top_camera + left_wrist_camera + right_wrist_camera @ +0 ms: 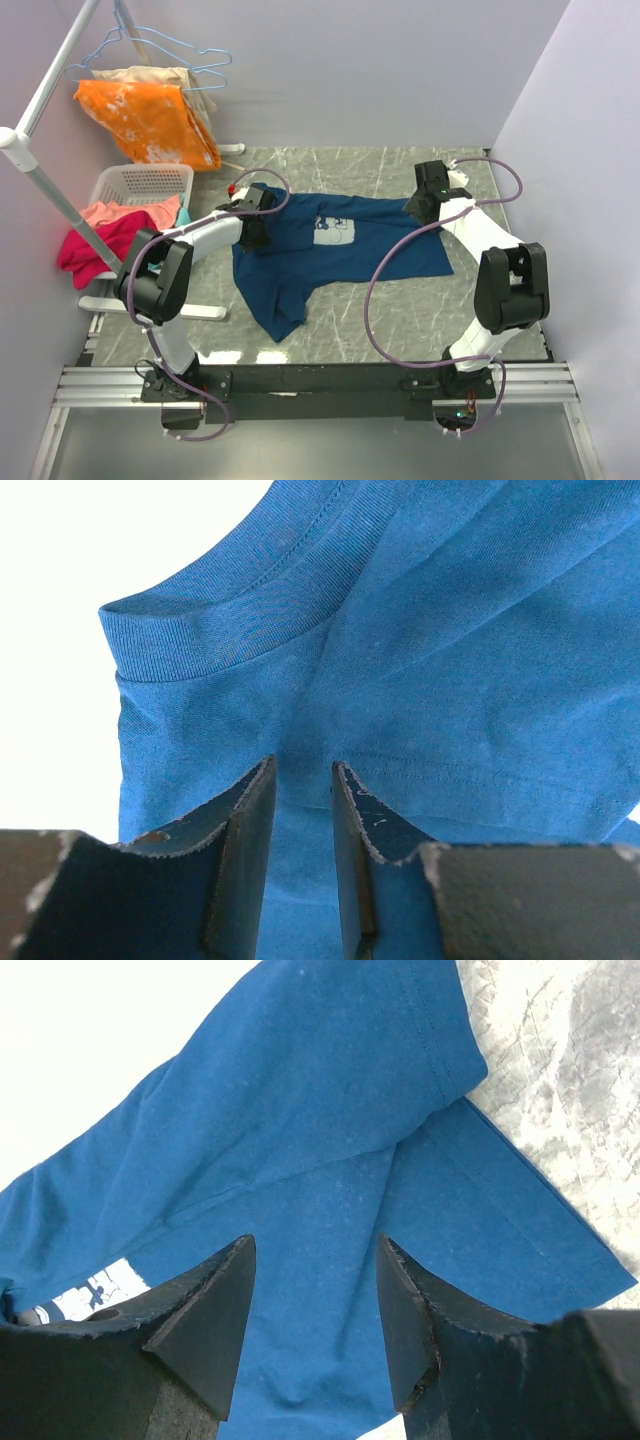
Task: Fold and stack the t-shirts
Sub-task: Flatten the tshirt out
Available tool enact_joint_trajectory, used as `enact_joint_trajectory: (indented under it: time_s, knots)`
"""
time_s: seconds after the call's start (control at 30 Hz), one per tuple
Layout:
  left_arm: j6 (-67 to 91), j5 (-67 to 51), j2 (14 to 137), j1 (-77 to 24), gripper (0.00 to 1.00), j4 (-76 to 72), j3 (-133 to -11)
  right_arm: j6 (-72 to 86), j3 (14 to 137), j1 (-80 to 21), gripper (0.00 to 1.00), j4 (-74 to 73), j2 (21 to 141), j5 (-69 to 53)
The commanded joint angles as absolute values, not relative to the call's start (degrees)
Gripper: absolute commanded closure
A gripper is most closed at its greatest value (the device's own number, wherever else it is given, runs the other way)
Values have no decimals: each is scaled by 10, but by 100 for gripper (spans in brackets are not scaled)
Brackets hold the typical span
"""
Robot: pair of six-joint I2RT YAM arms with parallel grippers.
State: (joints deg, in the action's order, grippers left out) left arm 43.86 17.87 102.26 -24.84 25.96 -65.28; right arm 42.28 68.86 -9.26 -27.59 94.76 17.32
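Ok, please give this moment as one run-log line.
blue shirt spread on table | left tool open over cloth by collar | right tool at hem end, grip unclear | not folded yet

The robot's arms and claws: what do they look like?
The left arm and right arm are white tubes joined by chunky black housings, each trailed by a looping purple cable. The left claw and right claw each have two dark fingers with scuffed, ragged edges.
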Motion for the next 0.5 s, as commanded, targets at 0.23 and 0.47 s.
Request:
enact_joint_trajectory:
  time_s: [0.23,0.47]
  knots:
    - [445,175,1050,-250,65,248,-652,421,685,-96,42,-280,944,187]
    - [446,181,1042,-250,67,252,-657,420,684,-97,42,-281,943,189]
